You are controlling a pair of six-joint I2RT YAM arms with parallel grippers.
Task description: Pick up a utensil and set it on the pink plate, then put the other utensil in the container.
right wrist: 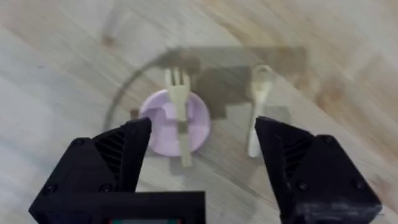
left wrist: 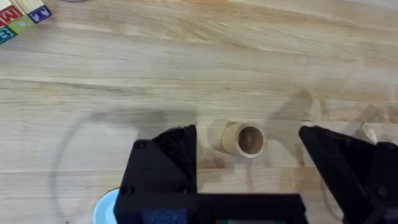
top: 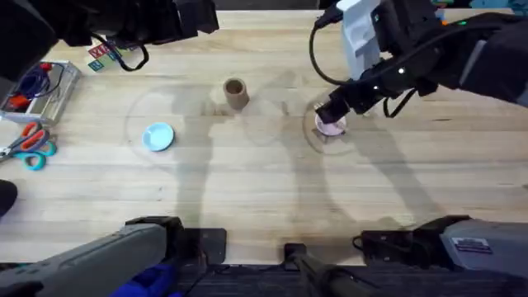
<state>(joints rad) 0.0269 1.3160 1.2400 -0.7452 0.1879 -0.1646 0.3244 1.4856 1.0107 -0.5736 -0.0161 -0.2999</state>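
Above pink plate [right wrist: 174, 121], right hand [right wrist: 202, 149] open

Robotics lab bench, staged for tabletop manipulation trials. Evidence: pale wooden tabletop [top: 264, 190] with two arm bases mounted at near edge; cabling looped above far right. Props, not household use: lettered toy blocks [top: 102, 56], clear bin [top: 37, 91] of small items, scissors [top: 29, 144], light-blue plate [top: 158, 136], pink plate [top: 332, 126], brown cup [top: 236, 92], wooden fork [right wrist: 180, 112], wooden spoon [right wrist: 258, 106].
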